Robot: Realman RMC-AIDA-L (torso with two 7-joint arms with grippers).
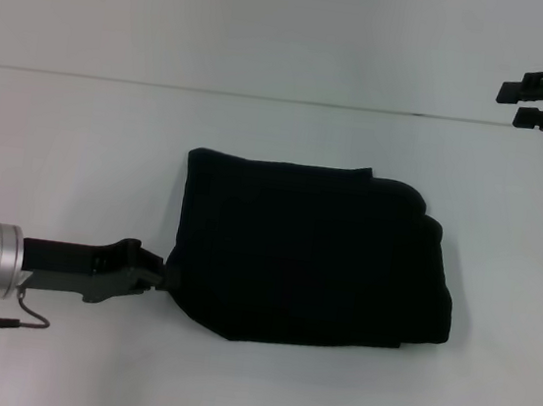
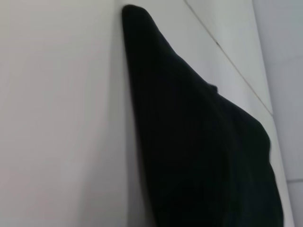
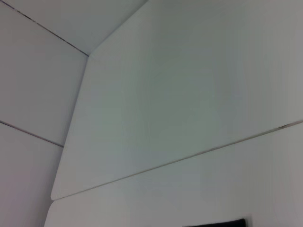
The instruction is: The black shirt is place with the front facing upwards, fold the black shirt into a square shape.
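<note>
Low at the shirt's near left corner, the left end effector (image 1: 156, 275) reaches in level with the tabletop (image 1: 69, 158), its tips nearly closed, pinching the cloth edge. From there the black shirt (image 1: 309, 257) lies folded into a rough rectangle mid-tabletop, its lettering hidden. Well apart, the right end effector (image 1: 514, 102) hovers at the far right, fingers parted, holding nothing. Pale seams cross the white surface.

One folded black shirt (image 1: 309, 257), one white table (image 1: 81, 140), two grippers: left gripper (image 1: 149, 272), right gripper (image 1: 526, 104).
</note>
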